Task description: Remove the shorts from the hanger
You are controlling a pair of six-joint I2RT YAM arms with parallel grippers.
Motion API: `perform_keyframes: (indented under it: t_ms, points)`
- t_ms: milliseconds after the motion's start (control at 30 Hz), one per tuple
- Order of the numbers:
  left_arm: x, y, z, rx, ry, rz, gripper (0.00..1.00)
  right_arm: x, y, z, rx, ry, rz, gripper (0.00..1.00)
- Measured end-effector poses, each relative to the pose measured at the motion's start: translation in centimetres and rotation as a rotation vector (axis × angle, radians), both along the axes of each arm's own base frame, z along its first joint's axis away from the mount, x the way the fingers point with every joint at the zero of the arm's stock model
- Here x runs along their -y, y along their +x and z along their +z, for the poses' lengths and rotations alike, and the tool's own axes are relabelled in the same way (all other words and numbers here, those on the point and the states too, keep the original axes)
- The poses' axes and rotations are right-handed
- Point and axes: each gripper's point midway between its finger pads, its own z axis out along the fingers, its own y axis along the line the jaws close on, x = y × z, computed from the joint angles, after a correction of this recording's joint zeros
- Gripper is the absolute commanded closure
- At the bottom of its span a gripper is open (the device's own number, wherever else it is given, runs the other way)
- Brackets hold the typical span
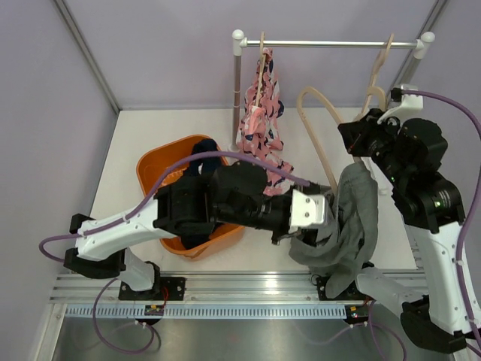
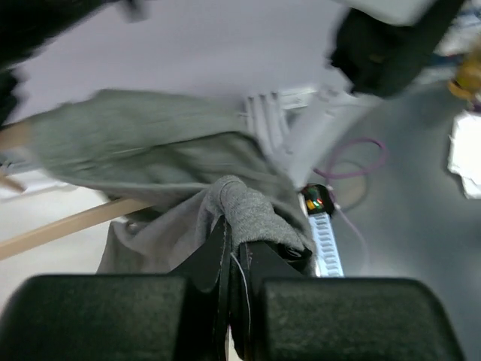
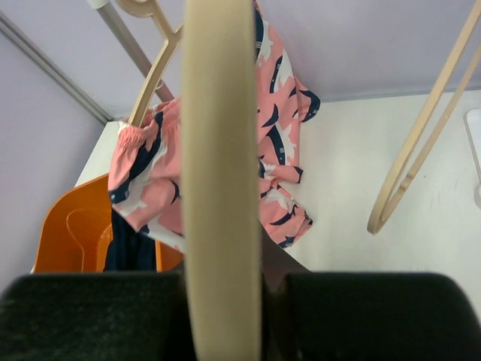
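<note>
Shorts point(image 1: 346, 226) three, hangers point(image 3: 222, 150) three, basket point(image 3: 60, 241) one

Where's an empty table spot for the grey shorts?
Bare table behind the orange basket, by the left wall, and between the pink shorts and the hanger in the right gripper. Crowded front middle: left gripper gripping grey shorts.

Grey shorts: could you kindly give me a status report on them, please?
Left fingers shut on grey shorts. Right fingers shut on wooden hanger. Shorts draped at hanger, not seen free. Pink shorts hang at rail, apart.
</note>
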Motion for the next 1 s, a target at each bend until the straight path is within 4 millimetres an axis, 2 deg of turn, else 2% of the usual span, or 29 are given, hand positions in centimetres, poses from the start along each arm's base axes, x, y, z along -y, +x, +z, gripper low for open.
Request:
perform_keyframes:
  t_ms: [67, 200, 333, 433, 533, 633, 733, 800, 867, 1000]
  points:
    - [-0.6, -2.5, -0.5, 0.02, 0.038, -0.074, 1.0, -0.2, 1.4, -0.3, -0.011, -0.001, -0.013, 1.0]
    - [-2.0, -6.6, -3.9, 0.024, 0.18, -0.203, 1.0, -0.7, 4.3, -0.7, -0.026, -0.011, -0.038, 1.0]
    - [-3.8, -10.2, -6.6, 0.019, 0.301, -0.325, 1.0, -0.8, 6.0, -0.6, -0.026, -0.015, -0.058, 1.0]
    - [-4.3, -10.7, -6.7, 0.032, 0.309, -0.323, 1.0, -0.7, 6.2, 0.7, -0.001, -0.008, -0.066, 1.0]
    - [-4.4, -7.8, -5.6, 0.089, 0.263, -0.159, 1.0, -0.6, 6.1, 2.6, 0.043, 0.003, -0.069, 1.0]
    - [-5.3, -2.8, -1.9, 0.181, 0.138, 0.111, 1.0, -0.5, 5.9, 3.5, 0.067, 0.007, -0.07, 1.0]
    - [-7.6, 2.4, 4.5, 0.273, -0.061, 0.397, 1.0, -0.4, 5.8, 3.5, 0.07, 0.002, -0.07, 1.0]
    - [-10.2, 5.3, 9.7, 0.329, -0.215, 0.578, 1.0, -0.4, 5.7, 3.6, 0.071, 0.001, -0.069, 1.0]
    - [-13.4, 7.3, 14.6, 0.38, -0.36, 0.722, 1.0, -0.4, 5.7, 3.7, 0.073, 0.002, -0.069, 1.0]
    - [-19.9, 9.1, 22.1, 0.428, -0.602, 0.91, 1.0, -0.4, 5.6, 3.7, 0.072, -0.001, -0.069, 1.0]
